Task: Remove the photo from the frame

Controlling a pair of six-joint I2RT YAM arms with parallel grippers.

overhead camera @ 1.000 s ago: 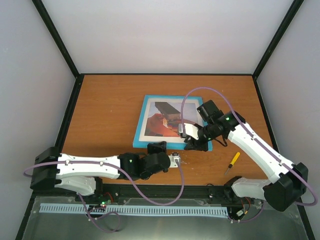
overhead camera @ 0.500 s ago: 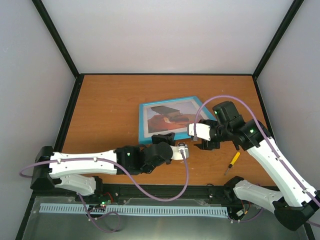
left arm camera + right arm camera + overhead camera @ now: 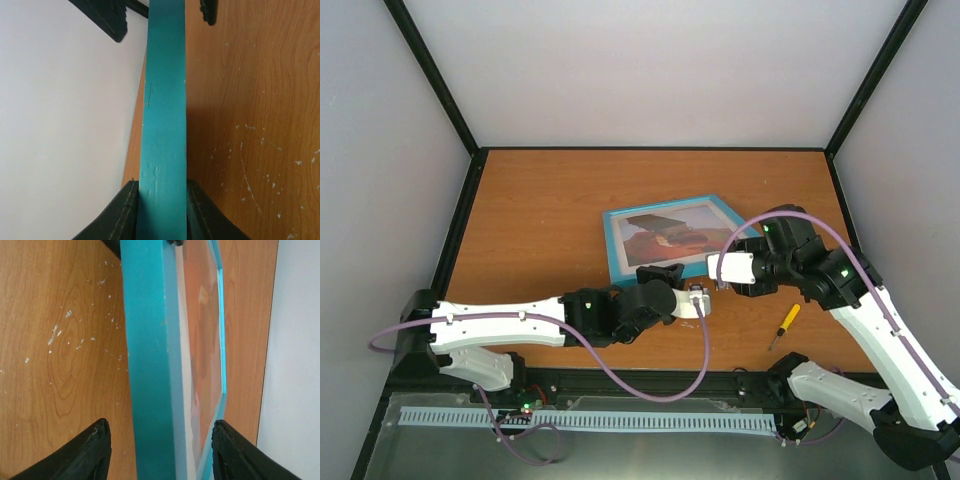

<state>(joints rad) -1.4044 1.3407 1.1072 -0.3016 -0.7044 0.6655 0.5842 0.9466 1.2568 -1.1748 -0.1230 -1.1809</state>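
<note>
Photo (image 3: pixel 665 235) sits inside the frame (image 3: pixel 610 248), mid-table (image 3: pixel 540 220). The frame looks tipped up, near edge raised w/ both arms on it. Whether the far edge rests on the wood, can't tell. L gripper (image 3: pixel 161 187) is clamped on the teal edge, pads tight to both sides. R gripper (image 3: pixel 160 427) straddles the same edge w/ fingers spread and a gap each side, so it holds nothing atm. Risks, as I judge them: the frame hangs on one pinch only, so it could pivot or slip out of the L jaws and slap down. If the back is loose, a tipped frame may let the backing or print slide out uncontrolled, creasing the paper. If R closes further in, one finger lands on the front face over the print in R wrist view, which could scuff or bend it. The two grippers are close together along that edge, so a bump between them is possible on any re-grip. Around: screwdriver (image 3: pixel 787 322) lies near-right, well apart from the frame and not blocking. L arm's purple cable (image 3: pixel 705 340) loops just beside both wrists and could snag.
</note>
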